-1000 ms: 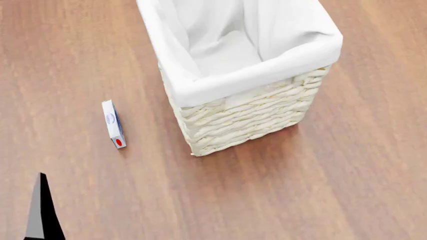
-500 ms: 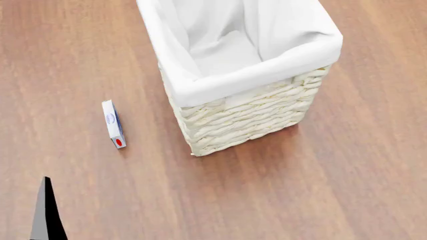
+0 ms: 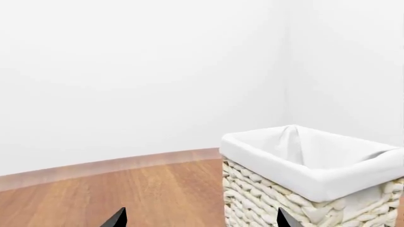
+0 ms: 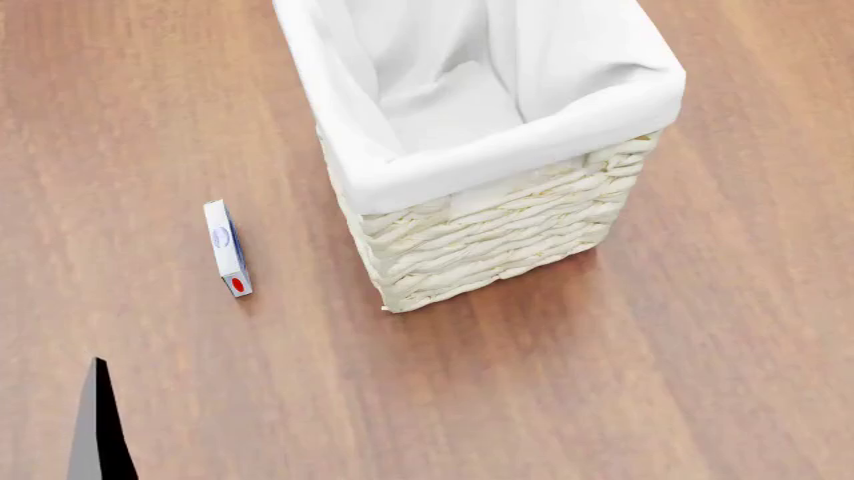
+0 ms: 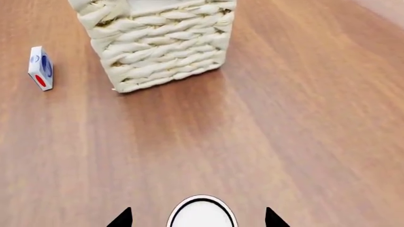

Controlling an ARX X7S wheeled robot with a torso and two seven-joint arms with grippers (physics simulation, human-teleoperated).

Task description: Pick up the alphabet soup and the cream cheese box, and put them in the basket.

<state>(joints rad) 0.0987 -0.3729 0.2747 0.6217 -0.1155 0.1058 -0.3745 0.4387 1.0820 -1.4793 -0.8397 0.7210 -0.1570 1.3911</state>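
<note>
**Right jaws straddle a can; cream cheese box waits beside the basket**

The right gripper (image 5: pixel 198 218) has its jaws well apart. A round, pale, dark-rimmed top sits between them, with floor showing on either side of it. I take it for the alphabet soup (image 5: pixel 202 214), though only the top shows and the label is hidden. The jaws are not pressed on the can, so this reads as either lining up a grasp or the can simply standing between them. The head view does not take in that spot, so I cannot place the can more closely than on the robot's side of the basket (image 5: pixel 158 52).

The left gripper (image 3: pixel 200 220) is also spread, with nothing between its tips. It hangs low and looks across at the basket's near corner. It is probably parked there to keep out of the right arm's way.

The cream cheese box (image 4: pixel 227 247) stands on a thin edge on the wooden floor (image 4: pixel 667 380). It is to the left of the basket and apart from it. It is a slim white carton with a blue oval on its side and a red mark at the end nearer the robot. That pose offers two flat faces for a pinch.

The basket holds only its white liner.
</note>
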